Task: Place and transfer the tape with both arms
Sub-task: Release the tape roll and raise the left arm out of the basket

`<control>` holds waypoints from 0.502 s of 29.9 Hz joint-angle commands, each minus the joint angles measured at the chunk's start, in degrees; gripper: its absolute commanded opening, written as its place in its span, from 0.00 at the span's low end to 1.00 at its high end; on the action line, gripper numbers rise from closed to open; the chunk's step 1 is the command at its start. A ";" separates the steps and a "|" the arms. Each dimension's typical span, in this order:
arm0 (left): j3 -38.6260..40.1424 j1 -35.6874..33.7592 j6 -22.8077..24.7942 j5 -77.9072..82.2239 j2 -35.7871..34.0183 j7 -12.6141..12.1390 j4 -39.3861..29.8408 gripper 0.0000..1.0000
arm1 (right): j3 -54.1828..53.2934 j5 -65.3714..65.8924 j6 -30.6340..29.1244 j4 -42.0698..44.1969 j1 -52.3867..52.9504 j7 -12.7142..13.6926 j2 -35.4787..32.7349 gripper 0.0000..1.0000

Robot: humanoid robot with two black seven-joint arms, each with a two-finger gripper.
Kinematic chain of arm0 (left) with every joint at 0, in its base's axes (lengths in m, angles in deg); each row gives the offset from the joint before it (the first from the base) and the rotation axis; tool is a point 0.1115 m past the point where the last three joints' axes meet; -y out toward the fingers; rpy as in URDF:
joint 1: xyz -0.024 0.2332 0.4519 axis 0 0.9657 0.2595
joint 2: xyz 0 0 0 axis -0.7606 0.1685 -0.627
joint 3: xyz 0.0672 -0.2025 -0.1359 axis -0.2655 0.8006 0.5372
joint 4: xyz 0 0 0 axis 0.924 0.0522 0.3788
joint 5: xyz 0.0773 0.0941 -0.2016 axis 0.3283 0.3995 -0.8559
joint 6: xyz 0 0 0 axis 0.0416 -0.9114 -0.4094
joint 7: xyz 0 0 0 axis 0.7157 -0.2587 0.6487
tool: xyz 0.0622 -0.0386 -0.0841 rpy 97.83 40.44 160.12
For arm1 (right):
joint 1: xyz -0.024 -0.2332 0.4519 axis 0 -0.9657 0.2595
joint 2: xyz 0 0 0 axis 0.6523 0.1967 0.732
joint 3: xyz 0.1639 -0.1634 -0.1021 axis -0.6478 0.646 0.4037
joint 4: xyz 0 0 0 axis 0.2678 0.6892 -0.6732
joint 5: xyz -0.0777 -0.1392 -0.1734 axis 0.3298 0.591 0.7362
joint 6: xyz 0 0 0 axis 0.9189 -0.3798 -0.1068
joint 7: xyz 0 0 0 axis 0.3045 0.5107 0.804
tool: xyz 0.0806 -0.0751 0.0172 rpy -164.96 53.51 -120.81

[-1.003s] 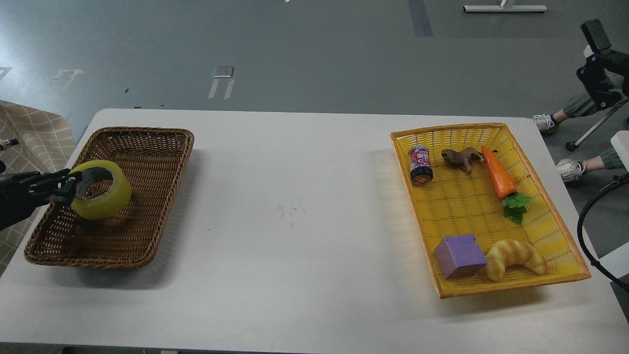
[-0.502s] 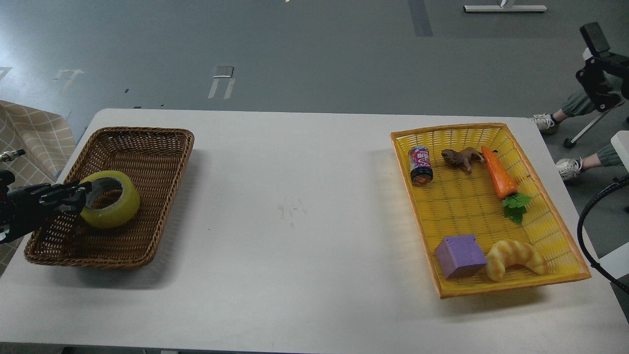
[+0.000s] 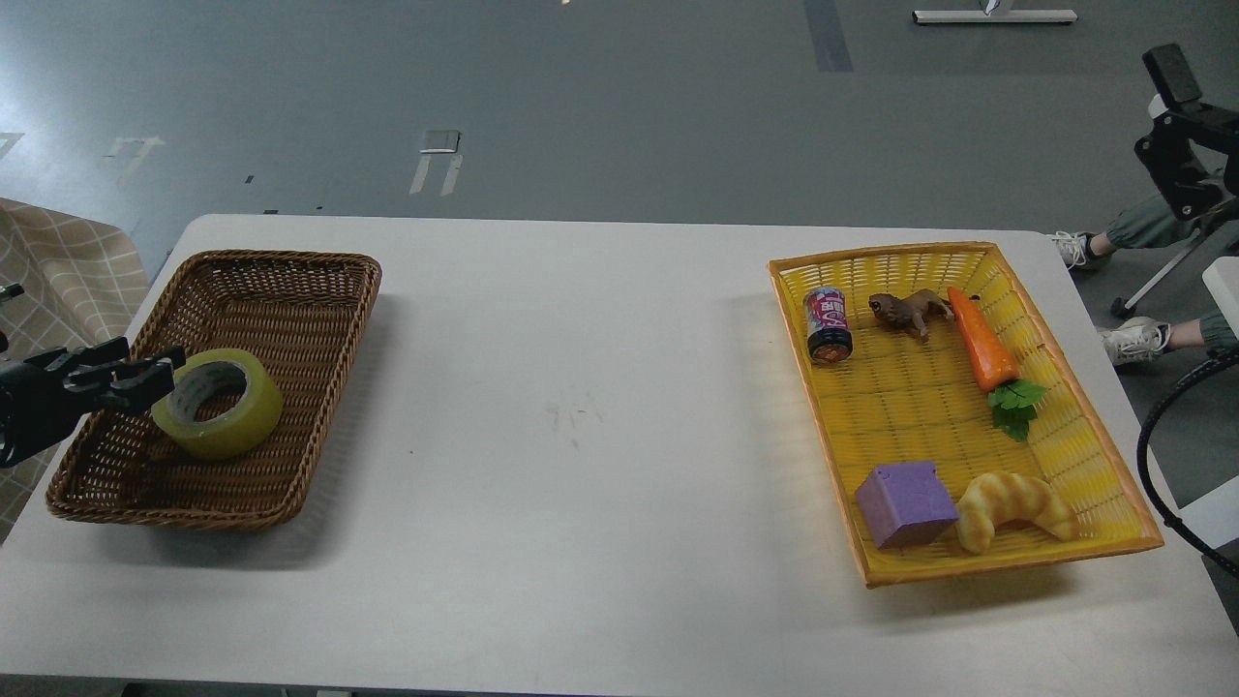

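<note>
So here's where we're at: the tape (image 3: pixel 218 403) is sitting inside the brown wicker basket (image 3: pixel 290 281) on the left side of the white table (image 3: pixel 581 407), lying nearly flat with its hole facing up and tipped a bit toward us, in the near-left part of the basket. Our left gripper (image 3: pixel 145 376) pokes in from the left edge over the basket's left rim, fingers spread apart and pointing at the roll; the fingertips are right at the tape's left side, and we honestly can't tell whether they touch it or sit just beside it. It's not clamped on anything as far as we can see. Our right gripper is only partly in the shot, at the upper right edge. Over on the right side of the table, well apart from the wicker one, there's a yellow plastic basket (image 3: pixel 1065 407) with a bunch of stuff in it: a small drink can (image 3: pixel 829 326) lying at the far-left, a brown toy animal (image 3: pixel 908 310) just beside it, a toy carrot (image 3: pixel 985 345) with green leaves along the right, and at the near end a purple cube (image 3: pixel 905 503) touching a croissant toy (image 3: pixel 1016 507).
</note>
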 commanded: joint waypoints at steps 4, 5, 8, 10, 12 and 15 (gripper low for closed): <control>-0.04 -5.44 -0.36 -14.06 0.52 -0.01 -0.09 0.98 | 0.00 0.00 -0.04 0.07 0.25 0.08 0.00 1.00; -0.13 -6.15 -0.36 -16.86 1.92 -0.01 -0.09 0.98 | 0.00 0.00 -0.04 0.16 0.52 0.17 -0.09 1.00; 0.13 -7.64 -1.32 -20.05 9.81 -0.01 -0.09 0.98 | 0.70 0.26 -0.04 -0.02 0.52 0.70 -0.61 1.00; 0.40 -9.31 -2.64 -20.41 13.08 -0.01 -0.18 0.98 | 0.88 0.52 -0.13 -0.10 0.52 0.70 -0.70 1.00; 0.66 -11.42 -5.53 -23.11 18.34 -0.01 -0.26 0.98 | 1.32 1.31 -0.04 -0.02 0.87 0.79 -0.79 1.00; 0.75 -12.39 -7.74 -29.18 21.09 -1.80 -0.79 0.98 | 1.41 1.84 -0.13 -0.02 1.66 0.96 -0.79 1.00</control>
